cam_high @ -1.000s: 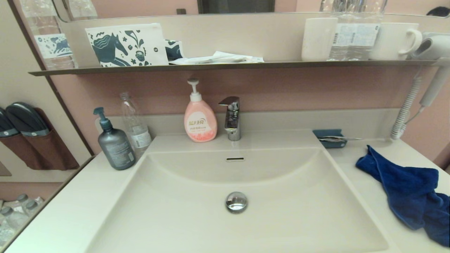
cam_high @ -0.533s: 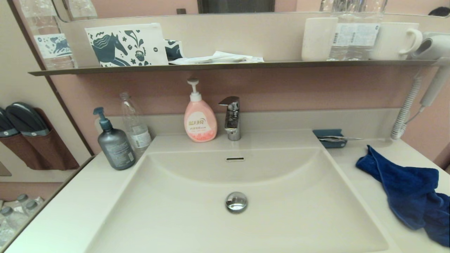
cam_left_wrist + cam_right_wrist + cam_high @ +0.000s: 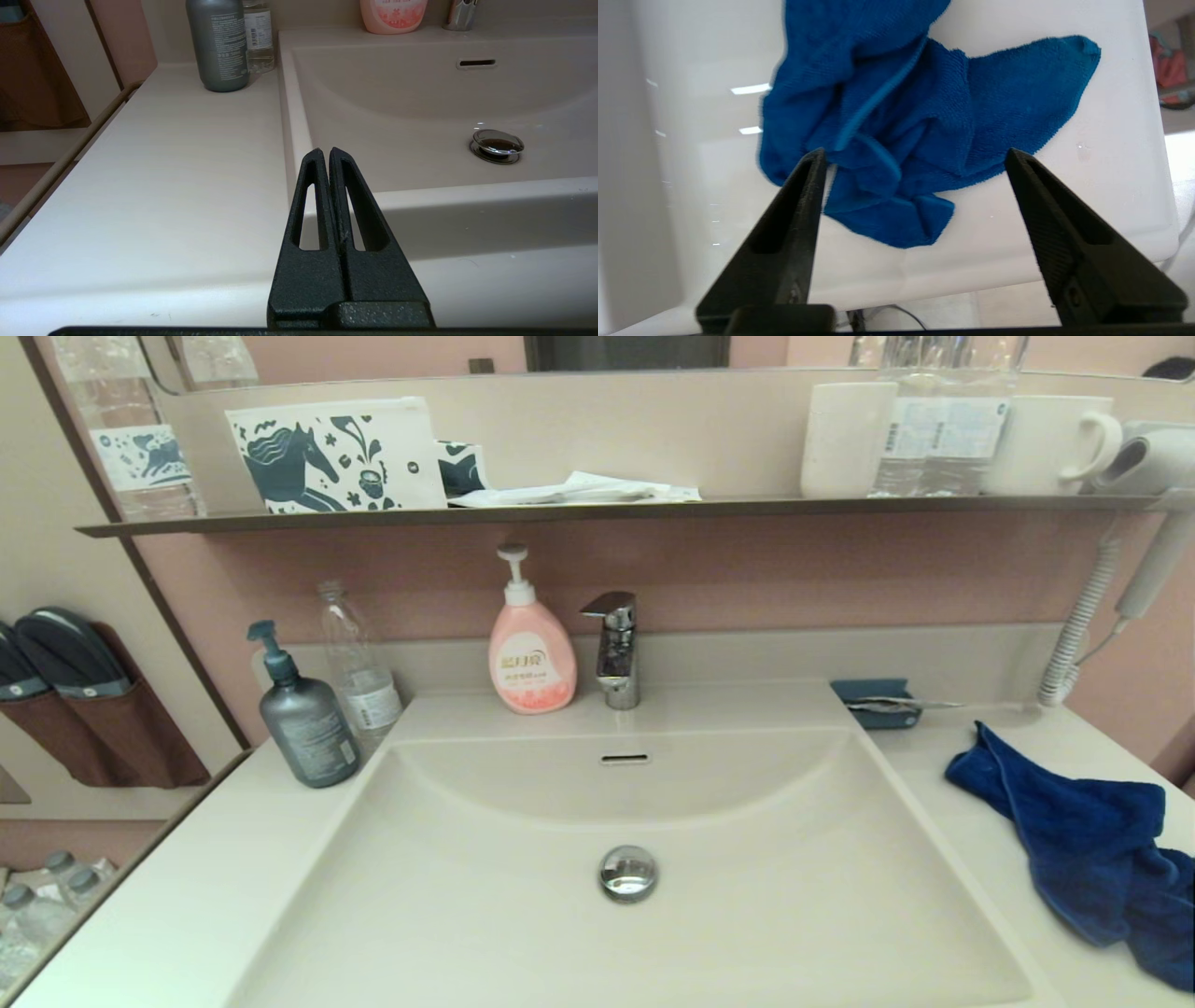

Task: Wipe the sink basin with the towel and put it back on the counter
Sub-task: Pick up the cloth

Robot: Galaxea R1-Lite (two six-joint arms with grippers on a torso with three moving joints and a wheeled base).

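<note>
Right gripper [image 3: 915,158] hovers, fingers spread, over the crumpled towel [image 3: 906,116] at the tabletop's [image 3: 971,821] right edge; a descent and pinch come next. Left gripper [image 3: 324,154], fingers pressed together, parked front-left.

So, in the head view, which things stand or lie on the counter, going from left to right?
Grey pump bottle → clear bottle → pink soap bottle → faucet → teal tray → towel.
</note>
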